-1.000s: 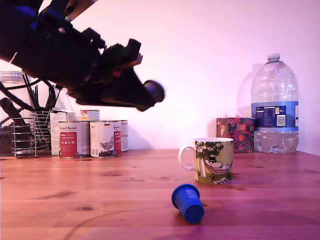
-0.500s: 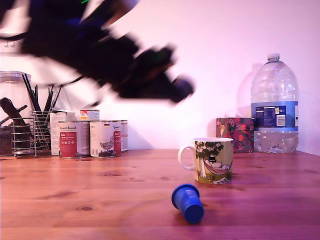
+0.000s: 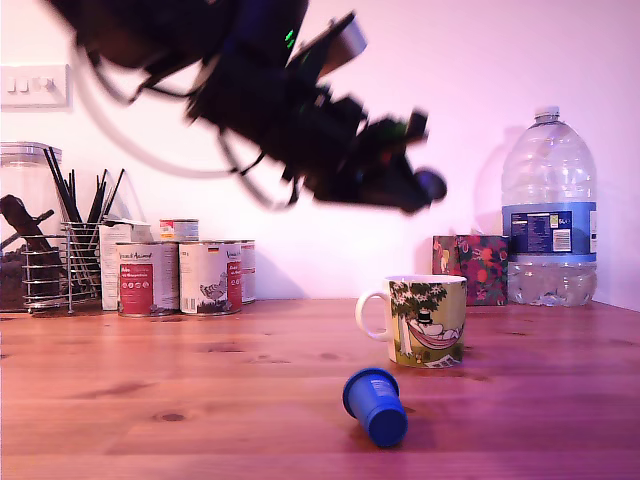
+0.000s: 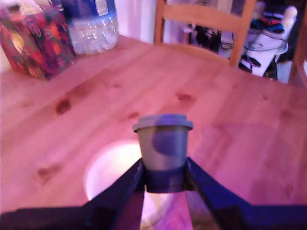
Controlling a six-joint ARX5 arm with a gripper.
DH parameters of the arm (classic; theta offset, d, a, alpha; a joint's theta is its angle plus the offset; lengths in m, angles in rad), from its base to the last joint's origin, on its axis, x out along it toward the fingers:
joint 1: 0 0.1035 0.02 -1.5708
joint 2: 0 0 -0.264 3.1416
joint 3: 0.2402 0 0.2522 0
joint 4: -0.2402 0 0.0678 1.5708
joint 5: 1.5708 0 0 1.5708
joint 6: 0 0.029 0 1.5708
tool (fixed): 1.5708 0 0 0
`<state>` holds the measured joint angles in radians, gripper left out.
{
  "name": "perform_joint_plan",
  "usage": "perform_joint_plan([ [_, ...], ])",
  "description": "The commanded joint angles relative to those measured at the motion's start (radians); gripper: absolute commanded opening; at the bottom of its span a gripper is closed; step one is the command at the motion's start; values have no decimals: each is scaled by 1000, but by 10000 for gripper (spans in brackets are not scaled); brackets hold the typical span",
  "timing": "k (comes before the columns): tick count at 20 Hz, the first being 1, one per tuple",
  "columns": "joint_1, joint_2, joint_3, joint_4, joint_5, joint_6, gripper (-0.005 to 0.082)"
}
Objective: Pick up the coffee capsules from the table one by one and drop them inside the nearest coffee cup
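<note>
My gripper (image 3: 425, 188) hangs in the air above the coffee cup (image 3: 428, 320), a white mug printed with a green tree and a hammock. In the wrist view the gripper (image 4: 164, 168) is shut on a dark grey coffee capsule (image 4: 163, 143), held rim up between both fingers (image 4: 128, 188). The cup's white opening (image 4: 108, 167) shows just beneath and slightly aside of it. A blue capsule (image 3: 376, 406) lies on its side on the wooden table (image 3: 200, 400), in front of the cup.
Printed tin cans (image 3: 180, 278) and a wire holder with utensils (image 3: 70, 260) stand at the exterior view's back left. A large water bottle (image 3: 549, 210) and a patterned box (image 3: 470, 268) stand at the back right. A wooden chair (image 4: 206, 24) is beyond the table edge.
The arm has swept toward the exterior view's right, from above the cans to above the cup. The blue capsule and the cup have stayed put.
</note>
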<state>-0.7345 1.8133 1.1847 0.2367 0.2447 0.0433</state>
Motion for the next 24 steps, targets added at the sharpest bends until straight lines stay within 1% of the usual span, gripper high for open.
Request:
perform_joint_plan([
  [1, 23, 61, 53, -75, 32, 11, 25],
  [5, 61, 143, 229, -286, 101, 19, 25],
  [6, 65, 160, 266, -335, 107, 19, 25],
  [7, 65, 178, 304, -386, 108, 36, 25],
  [9, 65, 206, 363, -461, 114, 46, 26],
  [11, 65, 220, 389, -492, 115, 46, 27],
  [12, 64, 222, 398, -513, 124, 44, 27],
  [18, 64, 223, 402, -582, 126, 45, 27],
  [24, 61, 223, 402, -579, 125, 50, 27],
])
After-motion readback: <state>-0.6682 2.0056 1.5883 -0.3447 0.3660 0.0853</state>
